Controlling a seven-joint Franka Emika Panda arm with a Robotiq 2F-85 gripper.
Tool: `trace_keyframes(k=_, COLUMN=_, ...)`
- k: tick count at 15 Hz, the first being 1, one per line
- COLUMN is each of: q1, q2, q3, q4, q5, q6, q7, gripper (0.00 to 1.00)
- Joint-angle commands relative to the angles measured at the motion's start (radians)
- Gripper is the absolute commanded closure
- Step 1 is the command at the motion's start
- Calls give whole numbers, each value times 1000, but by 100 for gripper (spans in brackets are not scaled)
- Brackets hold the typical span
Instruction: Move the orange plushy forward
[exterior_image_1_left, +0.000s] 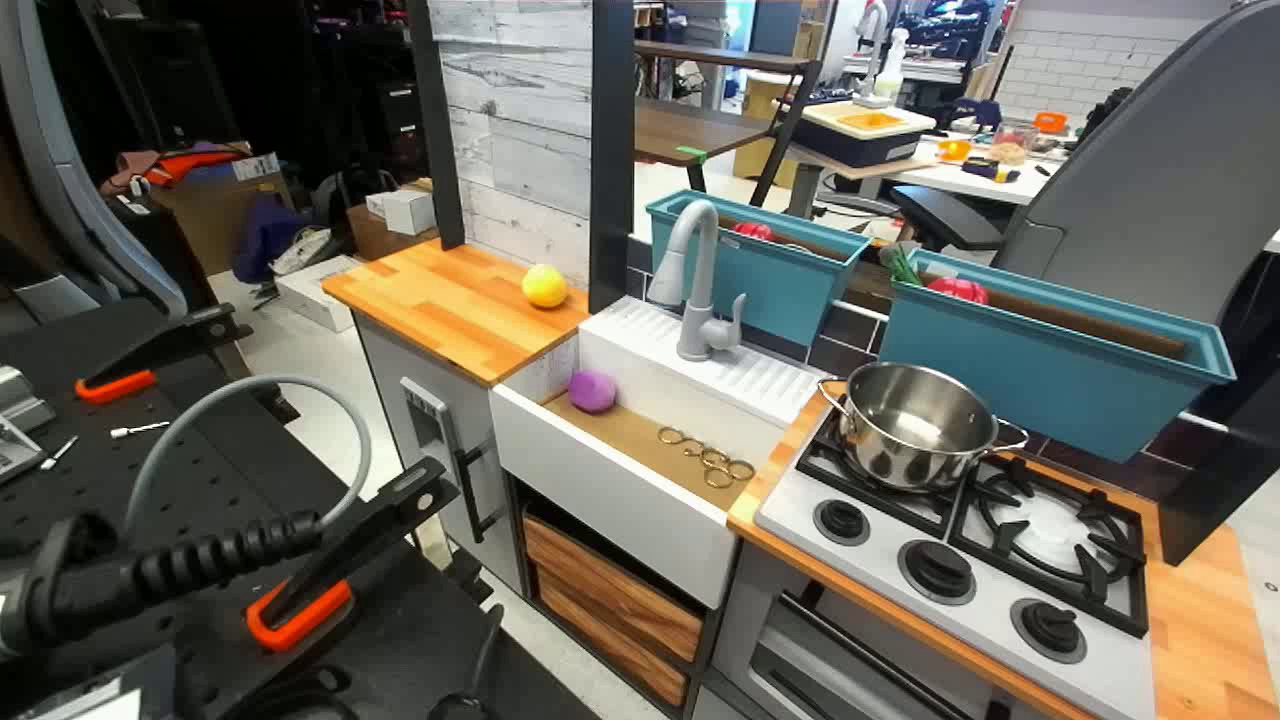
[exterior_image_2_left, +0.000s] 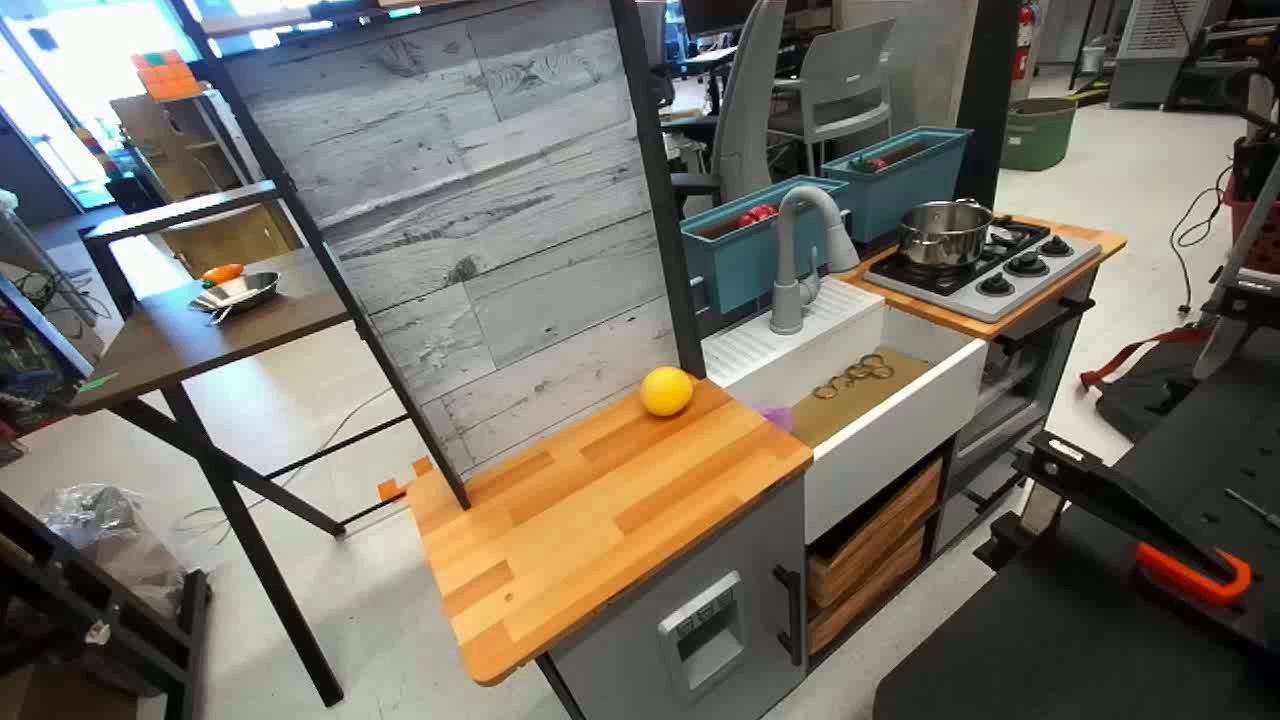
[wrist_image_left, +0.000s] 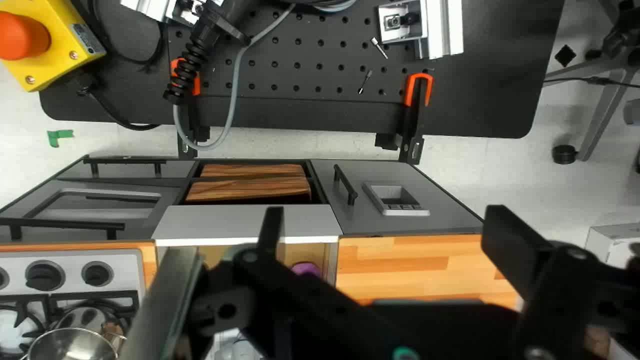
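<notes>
The orange plushy, a small round yellow-orange toy, sits on the wooden counter near the wood-look panel and the sink. It shows in both exterior views (exterior_image_1_left: 544, 286) (exterior_image_2_left: 666, 391). In the wrist view it is out of sight, and the gripper body covers the back part of the counter (wrist_image_left: 400, 260). My gripper (wrist_image_left: 386, 225) shows only in the wrist view. Its two black fingers stand wide apart with nothing between them. It looks down over the counter and sink from above. Neither exterior view shows the gripper.
A white sink (exterior_image_1_left: 610, 480) beside the counter holds a purple object (exterior_image_1_left: 592, 391) and several metal rings (exterior_image_1_left: 708, 458). A grey faucet (exterior_image_1_left: 697, 280) rises behind it. A steel pot (exterior_image_1_left: 915, 430) stands on the stove. A panel (exterior_image_2_left: 480, 230) borders the counter's back.
</notes>
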Motion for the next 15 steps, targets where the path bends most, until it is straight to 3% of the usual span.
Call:
trace_keyframes(k=1, q1=-15, q2=1, q3=15, q4=2, q5=11, q6=-3, q7=-9, gripper=0)
trace_keyframes(k=15, q1=-16, q2=28, q3=31, q4=2, q5=9, q6=18, q7=17, gripper=0)
